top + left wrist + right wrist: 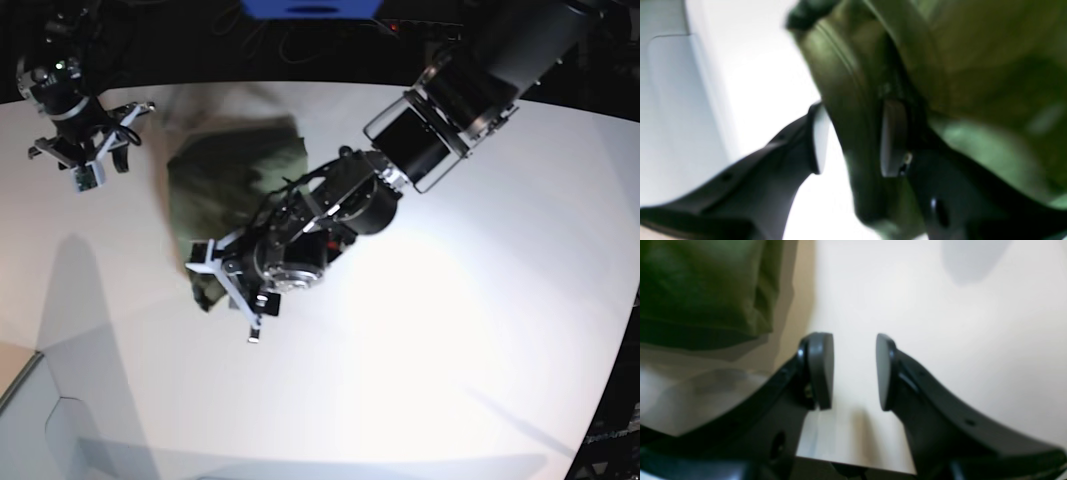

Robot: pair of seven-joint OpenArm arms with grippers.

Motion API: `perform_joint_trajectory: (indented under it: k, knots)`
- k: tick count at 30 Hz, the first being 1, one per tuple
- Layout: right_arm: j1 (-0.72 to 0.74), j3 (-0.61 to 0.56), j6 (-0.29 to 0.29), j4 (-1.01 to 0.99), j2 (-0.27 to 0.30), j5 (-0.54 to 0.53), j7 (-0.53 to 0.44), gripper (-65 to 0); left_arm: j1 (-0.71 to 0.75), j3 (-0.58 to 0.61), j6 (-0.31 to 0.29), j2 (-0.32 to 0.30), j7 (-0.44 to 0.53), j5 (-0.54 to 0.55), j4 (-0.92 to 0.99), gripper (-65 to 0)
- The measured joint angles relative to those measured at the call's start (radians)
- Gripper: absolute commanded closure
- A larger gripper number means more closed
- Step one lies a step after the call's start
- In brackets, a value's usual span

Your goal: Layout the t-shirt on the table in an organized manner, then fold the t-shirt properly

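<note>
The olive-green t-shirt (235, 165) lies folded on the white table (450, 350), left of the middle. My left gripper (228, 298) is at the shirt's near edge. In the left wrist view, a blurred fold of the t-shirt (846, 83) runs between the left gripper's (857, 138) parted pads. Its jaws stand open and do not pinch the cloth. My right gripper (100, 150) hovers at the far left, apart from the shirt. In the right wrist view it (854, 371) is open over the bare table (940, 323), with nothing between the pads. The t-shirt (703, 286) shows at the upper left there.
The table's curved edge runs along the lower left (30, 375), with a pale panel (60, 430) beyond it. Dark clutter and a blue object (310, 8) sit behind the far edge. The left arm (450, 100) reaches in from the upper right.
</note>
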State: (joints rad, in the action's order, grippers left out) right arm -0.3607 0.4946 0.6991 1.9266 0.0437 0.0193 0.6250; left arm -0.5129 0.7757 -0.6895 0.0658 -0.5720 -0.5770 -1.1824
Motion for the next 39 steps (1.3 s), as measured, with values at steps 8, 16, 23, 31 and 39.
perform_joint_trajectory:
  k: [8, 16, 23, 31, 39]
  knots:
    - [0.000, 0.000, 0.000, 0.000, 0.000, 0.000, 0.000, -21.8, 0.008, -0.064, -0.016, -0.017, 0.005, -0.031, -0.052, -24.4]
    - [0.006, -0.003, 0.000, 0.000, -0.002, 0.000, 0.000, -21.8, 0.021, -0.324, -0.010, -0.016, 0.001, -0.036, -0.190, -24.4]
    - [0.036, -0.004, 0.000, 0.000, -0.003, -0.002, 0.002, -21.8, 0.150, -0.500, -0.014, -0.019, 0.008, -0.023, -0.322, -24.3]
    - [0.059, -0.014, 0.000, 0.002, -0.006, -0.001, 0.002, -19.0, 0.379, -0.903, -0.011, -0.079, -0.011, -0.038, -0.477, -18.4]
    - [0.110, -0.068, 0.000, 0.002, -0.097, 0.000, 0.003, 0.0, 0.584, -1.208, -0.010, -0.118, -0.009, 0.113, -0.637, -0.8]
